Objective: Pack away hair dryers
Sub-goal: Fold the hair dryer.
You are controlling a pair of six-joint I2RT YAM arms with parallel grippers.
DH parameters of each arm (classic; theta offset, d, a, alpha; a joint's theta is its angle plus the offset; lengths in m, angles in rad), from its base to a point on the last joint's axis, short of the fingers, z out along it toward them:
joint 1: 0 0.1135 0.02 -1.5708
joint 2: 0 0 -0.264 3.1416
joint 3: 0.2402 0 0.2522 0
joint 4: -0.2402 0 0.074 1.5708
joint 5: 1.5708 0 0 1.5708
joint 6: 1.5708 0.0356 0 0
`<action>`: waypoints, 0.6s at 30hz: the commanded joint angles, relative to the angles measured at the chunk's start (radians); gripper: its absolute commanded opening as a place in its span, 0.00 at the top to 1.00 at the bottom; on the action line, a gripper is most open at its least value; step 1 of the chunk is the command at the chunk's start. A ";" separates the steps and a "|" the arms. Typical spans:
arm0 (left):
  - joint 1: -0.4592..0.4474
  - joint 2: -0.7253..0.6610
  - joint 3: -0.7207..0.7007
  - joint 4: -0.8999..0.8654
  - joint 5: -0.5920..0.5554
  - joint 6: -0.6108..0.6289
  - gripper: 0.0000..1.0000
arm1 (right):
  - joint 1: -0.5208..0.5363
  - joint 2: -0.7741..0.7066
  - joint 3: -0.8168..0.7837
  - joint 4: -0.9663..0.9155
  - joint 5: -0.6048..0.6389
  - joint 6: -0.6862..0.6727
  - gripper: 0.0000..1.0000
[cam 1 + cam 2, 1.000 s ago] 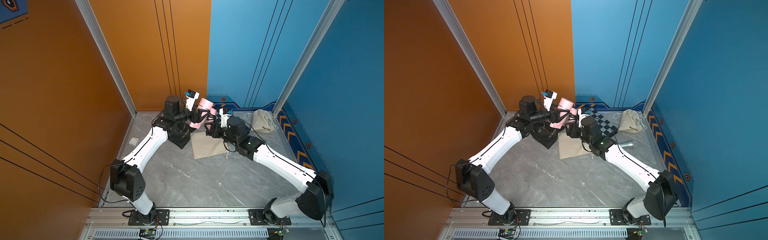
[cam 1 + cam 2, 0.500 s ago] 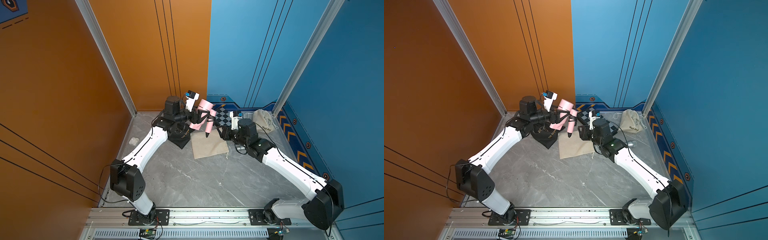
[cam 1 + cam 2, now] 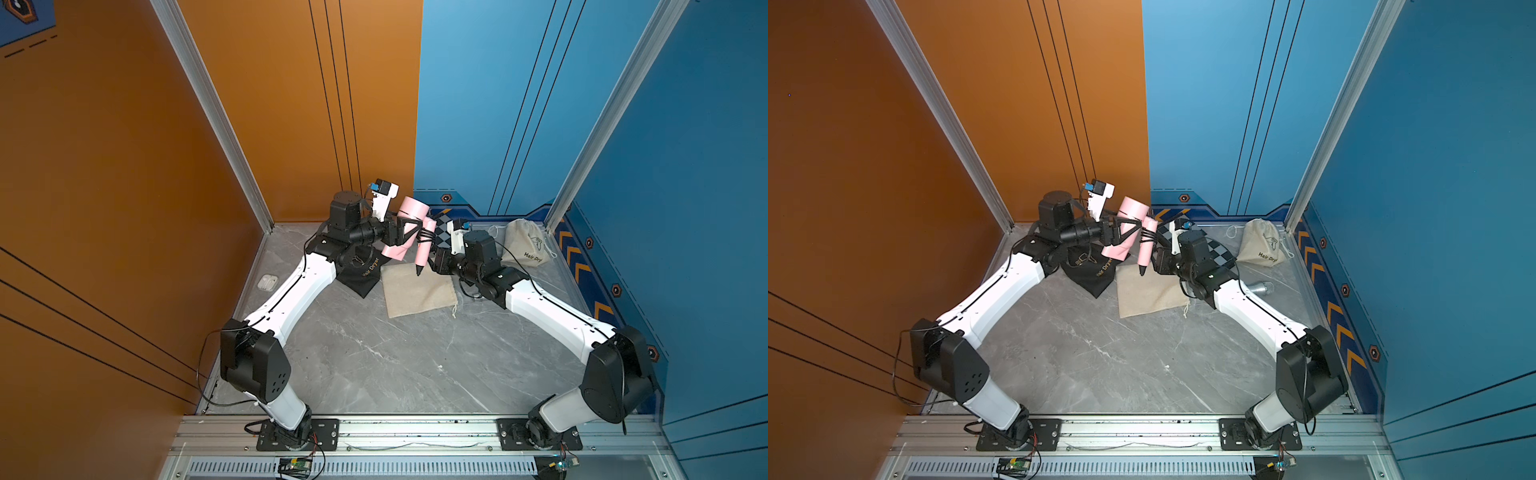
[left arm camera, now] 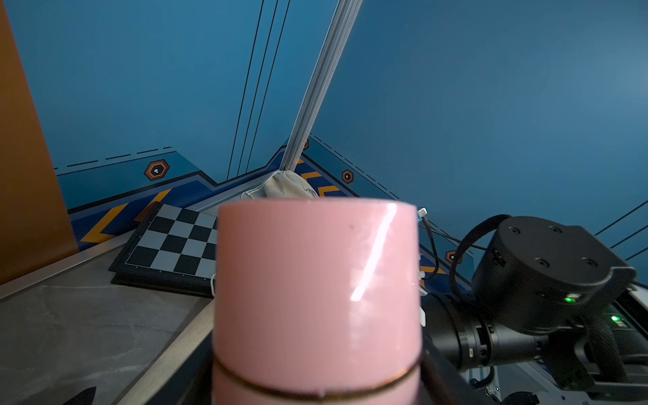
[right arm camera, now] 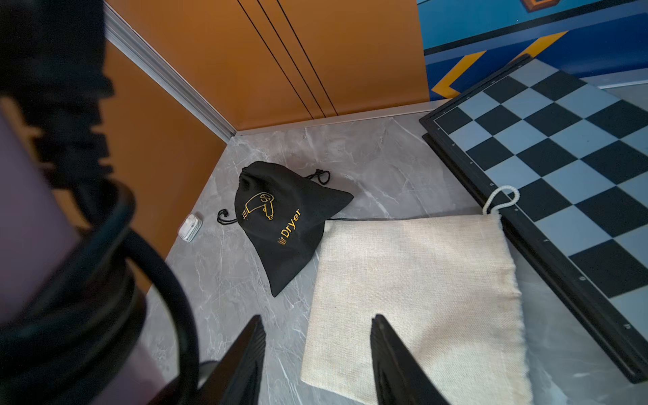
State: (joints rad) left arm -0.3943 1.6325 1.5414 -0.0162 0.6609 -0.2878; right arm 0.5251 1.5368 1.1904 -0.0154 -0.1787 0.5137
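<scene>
R claw (image 5: 317, 319) backed off dryer (image 3: 409, 226), open, empty

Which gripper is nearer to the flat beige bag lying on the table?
Right. The right gripper hangs open low above the beige bag; the left gripper is higher, over the bag's far edge, clamping the pink hair dryer.

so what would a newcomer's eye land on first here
The pink hair dryer stands out first, held up off the table in the left gripper, near the middle of the back wall, where the orange meets the blue. Just below it a flat beige bag lies on the table. The right gripper is open over its edge, and a black bag lies beside it.
</scene>
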 commanded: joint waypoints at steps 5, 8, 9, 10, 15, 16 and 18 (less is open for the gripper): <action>-0.034 0.009 0.036 0.098 0.032 -0.032 0.80 | 0.129 0.054 0.067 0.198 -0.083 0.058 0.48; -0.037 0.017 0.033 0.104 0.039 -0.036 0.81 | 0.138 0.077 0.100 0.204 -0.110 0.068 0.49; -0.038 0.017 0.029 0.107 0.037 -0.035 0.80 | 0.145 0.085 0.112 0.199 -0.110 0.066 0.49; -0.040 0.017 0.026 0.110 0.036 -0.034 0.80 | 0.152 0.093 0.131 0.186 -0.110 0.062 0.49; -0.029 0.004 0.017 0.114 0.028 -0.031 0.80 | 0.146 0.080 0.137 0.115 -0.048 0.052 0.49; -0.022 0.001 0.017 0.114 0.029 -0.034 0.80 | 0.130 0.059 0.111 0.116 -0.040 0.055 0.48; -0.011 -0.008 0.017 0.114 0.022 -0.040 0.80 | 0.101 0.013 0.055 0.122 -0.022 0.055 0.42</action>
State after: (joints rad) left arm -0.3798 1.6360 1.5501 0.0643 0.6250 -0.2886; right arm 0.6167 1.6341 1.2568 0.0208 -0.1604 0.5831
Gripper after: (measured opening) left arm 0.688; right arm 0.565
